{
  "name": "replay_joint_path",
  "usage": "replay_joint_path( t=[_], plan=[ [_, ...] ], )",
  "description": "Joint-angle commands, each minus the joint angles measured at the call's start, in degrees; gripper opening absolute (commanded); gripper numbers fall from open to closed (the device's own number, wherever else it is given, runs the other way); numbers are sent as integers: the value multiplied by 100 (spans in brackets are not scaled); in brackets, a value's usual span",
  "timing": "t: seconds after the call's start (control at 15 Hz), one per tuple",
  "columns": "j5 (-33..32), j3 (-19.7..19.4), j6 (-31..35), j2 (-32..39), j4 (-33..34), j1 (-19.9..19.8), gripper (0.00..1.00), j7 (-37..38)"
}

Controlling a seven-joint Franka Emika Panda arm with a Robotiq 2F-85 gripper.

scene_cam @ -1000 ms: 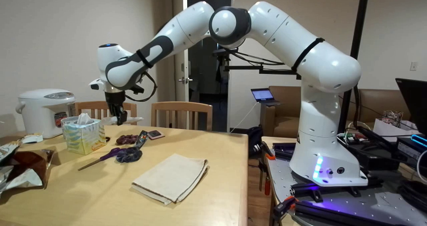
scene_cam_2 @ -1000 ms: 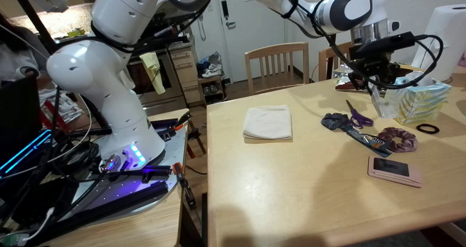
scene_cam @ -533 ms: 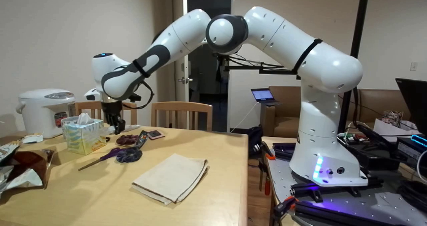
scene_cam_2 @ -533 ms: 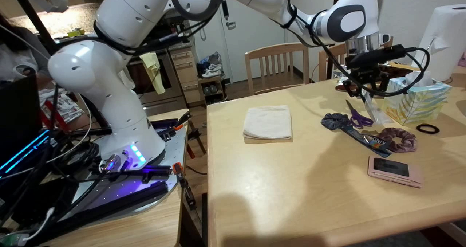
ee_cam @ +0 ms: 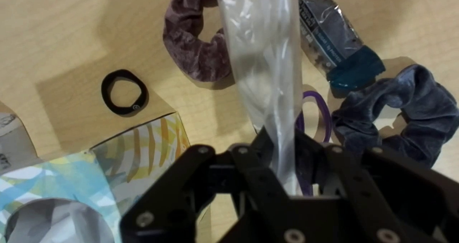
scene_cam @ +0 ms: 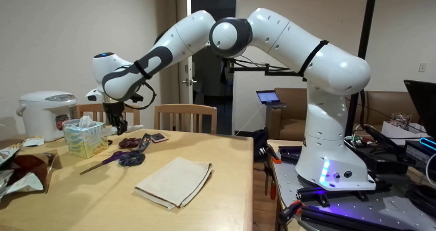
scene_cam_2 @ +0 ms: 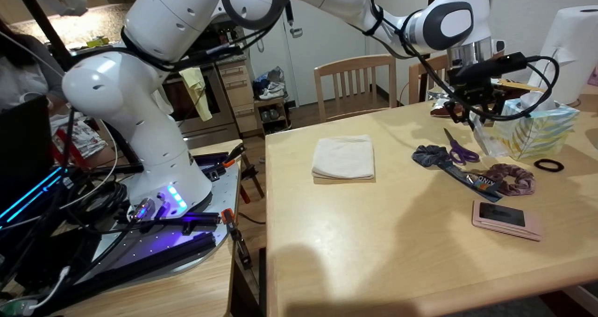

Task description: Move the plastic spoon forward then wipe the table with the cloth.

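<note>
Dining table (scene_cam: 224, 152), messy at one end, with a wrapped plastic spoon (scene_cam: 135, 128) held over it

In an exterior view the gripper (scene_cam: 121, 130) has the spoon lying crosswise above the table, near the tissue box (scene_cam: 87, 140). The cloth (scene_cam: 175, 183) lies folded flat, well apart from it and nearer the robot base (scene_cam: 335, 152). Wiping's not started, by my read; this is the spoon-moving bit.

In an exterior view you get the scissors (scene_cam_2: 458, 148) and a pink wallet (scene_cam_2: 507, 219), with the wrapped spoon slanting down between the scissors and the tissue box. Busy corner, so I can't tell if its low end touches anything.

Wrist view's the good one: jaws clenched on the clear sleeve (ee_cam: 287, 92) partway along, spoon inside, a mauve scrunchie (ee_cam: 200, 62) partly hidden behind it.

Handling-wise, I'd expect super light, stiff-ish plastic in slick film, so it could swivel or slide inside. Pinch mid-handle, gently, and set it down before letting go. Cloth should be limp and soft: grab a folded edge, low down.
</note>
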Motion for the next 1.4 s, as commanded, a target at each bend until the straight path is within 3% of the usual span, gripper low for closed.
replay_joint_path(
  t=[0.0, 0.67, 1.33],
  plan=[
    [136, 8, -327, 208, 435, -42, 39, -88],
    [131, -73, -252, 91, 375, -49, 100, 210],
    [-17, -678, 182, -429, -327, 170, 100, 3464]
  ],
)
